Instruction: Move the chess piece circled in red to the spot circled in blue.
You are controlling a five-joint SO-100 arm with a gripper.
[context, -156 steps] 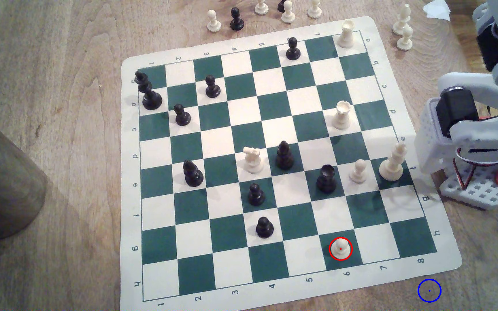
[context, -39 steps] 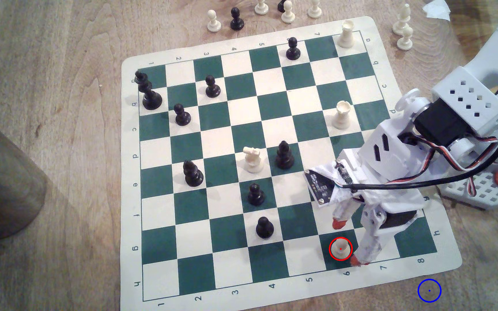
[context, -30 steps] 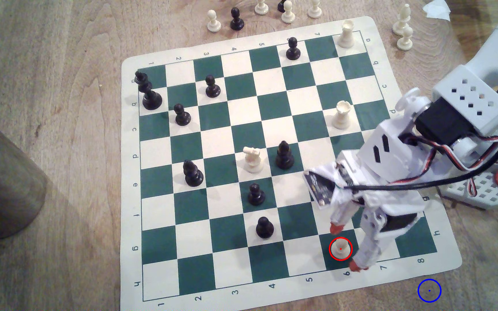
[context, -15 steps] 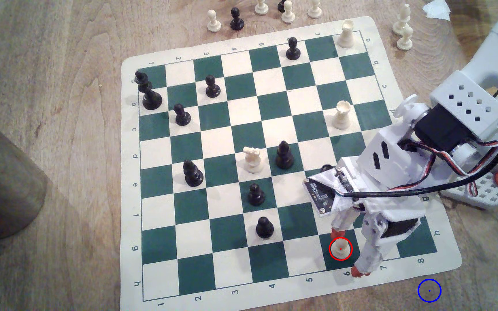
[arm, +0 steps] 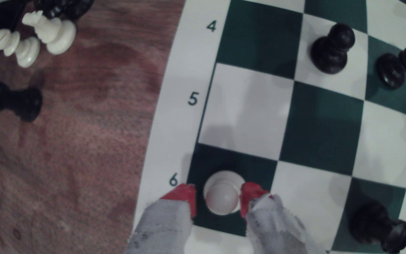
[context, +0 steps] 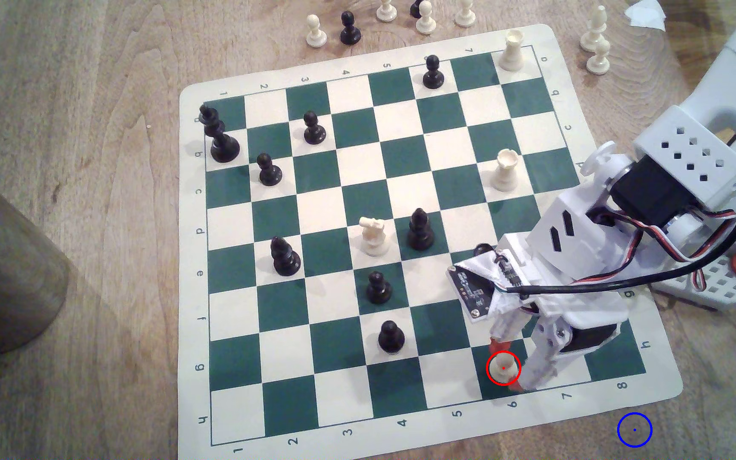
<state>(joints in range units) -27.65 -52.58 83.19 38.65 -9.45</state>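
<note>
Red-tipped, the end effector [context: 506,365] is lowered over the near right part of the chessboard [context: 189,265] in the exterior view, its two fingers set on either side of the white pawn [context: 503,370] ringed in red. The wrist view shows the end effector [arm: 218,199] with one red fingertip [arm: 248,197] touching or almost touching the head of the white pawn [arm: 222,197], while the other fingertip [arm: 185,195] sits just beside it with a thin dark gap; the fingers are narrowed around the piece, but whether they are pinching it firmly cannot be told. The pawn stands upright on a green square in the column marked 6, in the row nearest the board's printed border, with its base flat on the board. The blue ring [context: 634,429] lies on bare wood of the tabletop [context: 69,132], off the board's near right corner and well apart from the pawn. Black pawns stand on nearby squares, one [context: 391,337] a couple of squares away towards the exterior view's left. Spare pieces stand on the tabletop beyond the board's far edge.
</note>
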